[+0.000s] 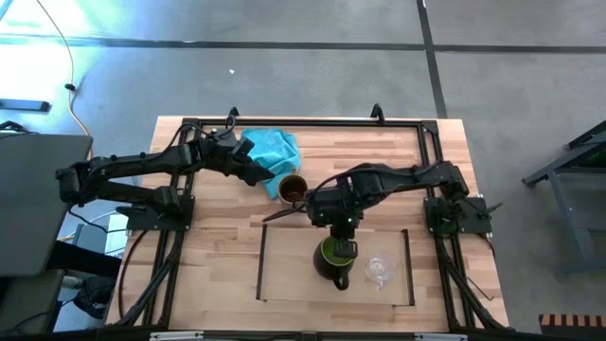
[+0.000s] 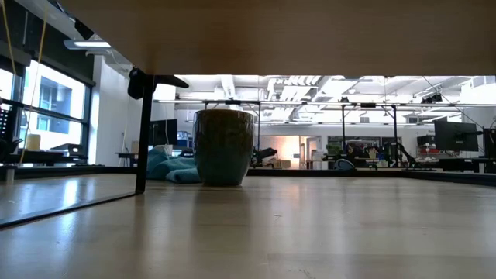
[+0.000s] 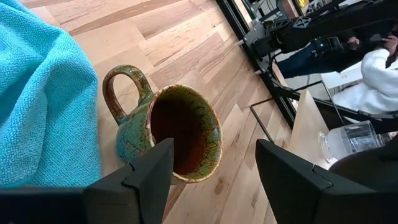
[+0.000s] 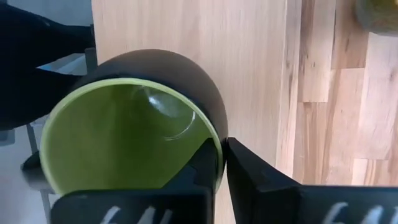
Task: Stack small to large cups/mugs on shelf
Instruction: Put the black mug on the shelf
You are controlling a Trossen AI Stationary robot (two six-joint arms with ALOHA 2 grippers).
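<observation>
On the pale shelf [image 1: 284, 270] stand a dark mug with a green inside [image 1: 331, 260] and, to its right, a clear glass cup [image 1: 380, 268]. My right gripper [image 1: 336, 237] points down over the dark mug, shut on its rim. A green glazed mug with a brown inside [image 1: 292, 188] stands on the tabletop beyond the shelf, beside a turquoise cloth [image 1: 270, 147]. My left gripper [image 1: 270, 178] waits open just left of it. Its fingers reach toward the mug's mouth [image 3: 186, 130], and I cannot tell whether one touches the rim. My right gripper [image 4: 224, 155] pinches the dark mug's wall at the rim [image 4: 216, 140], one finger inside the mug and one outside. The fingers come from above, pointing steeply down, at the rim's far side, opposite the handle [image 1: 341, 281]. The mug is upright, mouth up, over the shelf [image 4: 249, 62].
Thin dark rails [image 1: 260, 265] edge the shelf's short sides. A black frame [image 1: 312, 123] runs round the tabletop. The low view shows the green mug [image 2: 223, 147] on the table beneath the board. A person's white sleeve [image 3: 379, 81] shows beyond the table.
</observation>
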